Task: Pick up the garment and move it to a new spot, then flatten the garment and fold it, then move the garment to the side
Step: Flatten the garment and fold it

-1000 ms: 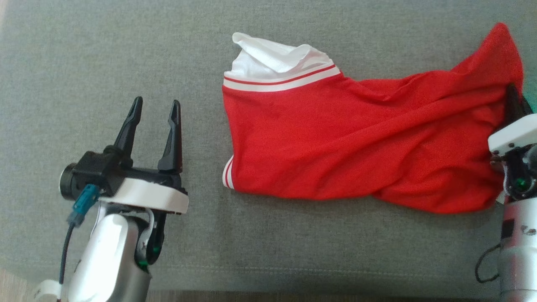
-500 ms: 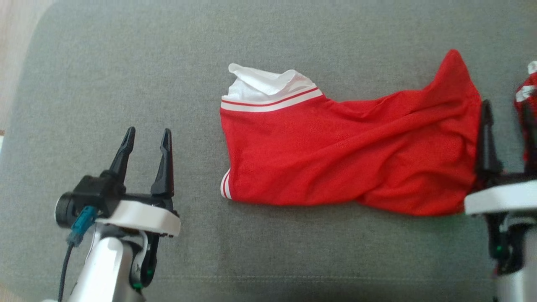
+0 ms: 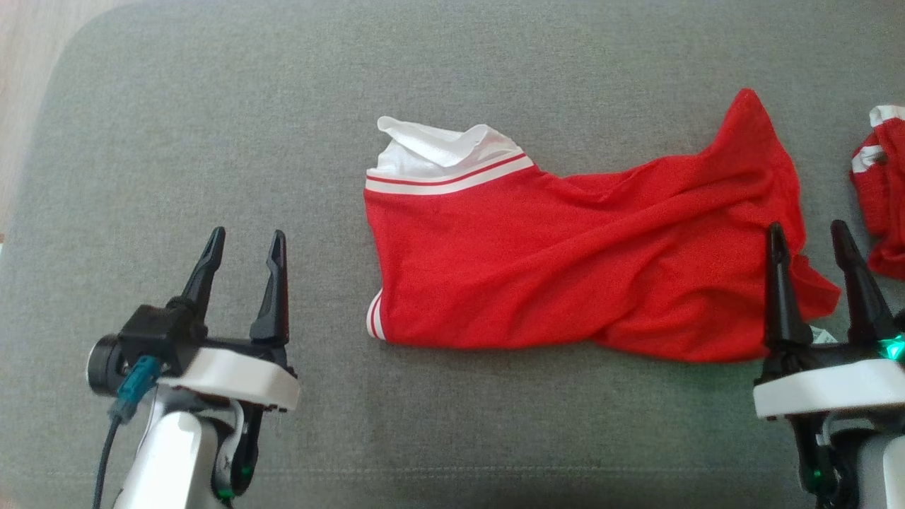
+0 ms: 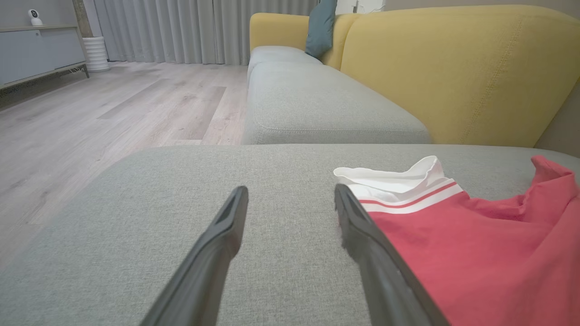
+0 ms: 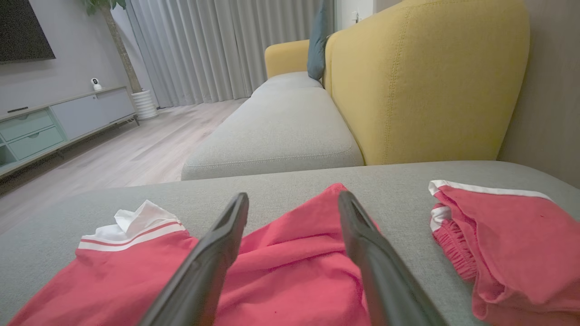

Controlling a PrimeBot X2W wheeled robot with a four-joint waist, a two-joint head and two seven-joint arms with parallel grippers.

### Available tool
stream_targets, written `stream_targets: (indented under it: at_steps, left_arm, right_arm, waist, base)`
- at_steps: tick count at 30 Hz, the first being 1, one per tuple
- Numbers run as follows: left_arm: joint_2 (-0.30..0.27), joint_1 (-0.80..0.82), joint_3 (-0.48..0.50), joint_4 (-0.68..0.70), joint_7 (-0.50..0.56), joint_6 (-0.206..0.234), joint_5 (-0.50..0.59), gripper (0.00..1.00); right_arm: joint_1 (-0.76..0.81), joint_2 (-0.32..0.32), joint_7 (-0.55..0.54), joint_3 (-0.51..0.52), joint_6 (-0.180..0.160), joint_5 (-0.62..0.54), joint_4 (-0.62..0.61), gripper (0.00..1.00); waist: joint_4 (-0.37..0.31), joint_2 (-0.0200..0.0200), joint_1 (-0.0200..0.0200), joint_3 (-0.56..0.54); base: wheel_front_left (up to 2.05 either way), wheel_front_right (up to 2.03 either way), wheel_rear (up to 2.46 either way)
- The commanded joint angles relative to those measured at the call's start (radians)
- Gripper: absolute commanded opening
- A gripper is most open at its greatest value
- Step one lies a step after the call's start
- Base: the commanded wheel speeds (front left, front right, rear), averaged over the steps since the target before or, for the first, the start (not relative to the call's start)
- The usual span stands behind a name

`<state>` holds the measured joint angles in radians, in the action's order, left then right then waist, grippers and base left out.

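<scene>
Left claw (image 3: 246,232) and right claw (image 3: 807,226) are open and empty. The red shirt (image 3: 530,268) lies bumpy (not flat), so folds may go crooked.

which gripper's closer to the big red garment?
Right. The right gripper hangs open over the right edge of the red garment; the left gripper sits open above bare cushion, a clear gap off its white-trimmed left end.

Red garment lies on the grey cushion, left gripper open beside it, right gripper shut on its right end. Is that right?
No: the right gripper is open, fingers apart over the right end of the garment, as the right wrist view shows. The rest holds.
</scene>
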<state>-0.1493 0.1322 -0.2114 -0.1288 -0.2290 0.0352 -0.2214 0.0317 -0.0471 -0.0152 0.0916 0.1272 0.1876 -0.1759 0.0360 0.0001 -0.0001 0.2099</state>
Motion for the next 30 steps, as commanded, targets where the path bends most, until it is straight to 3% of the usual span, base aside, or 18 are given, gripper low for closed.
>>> stream_targets:
  at_steps: [1, 21, 27, 30]
  left_arm:
    - [-0.022, 0.026, 0.035, 0.038, 0.003, 0.005, 0.0, 1.0]
    - [-0.034, 0.047, 0.013, 0.045, 0.009, 0.009, -0.006, 1.0]
    - [-0.03, 0.12, -0.015, 0.036, 0.038, -0.023, -0.012, 1.0]
    - [-0.019, 0.218, -0.043, 0.001, 0.087, -0.062, -0.025, 1.0]
  right_arm:
    - [-0.023, -0.006, -0.002, -0.023, 0.003, 0.003, -0.041, 1.0]
    - [-0.038, -0.003, -0.007, -0.023, 0.003, 0.018, -0.038, 1.0]
    - [-0.046, -0.003, -0.008, -0.022, 0.003, 0.025, -0.045, 1.0]
    - [-0.059, -0.003, -0.012, -0.029, 0.003, 0.027, -0.051, 1.0]
  waist:
    - [0.001, -0.0001, 0.0001, 0.002]
    - [-0.004, -0.0001, 0.0001, 0.02]
    - [-0.005, -0.0001, 0.0001, 0.052]
    - [-0.01, -0.0001, 0.0001, 0.082]
  base:
    - [0.0, 0.0, 0.0]
    - [0.0, 0.0, 0.0]
    - [0.0, 0.0, 0.0]
    - [0.0, 0.0, 0.0]
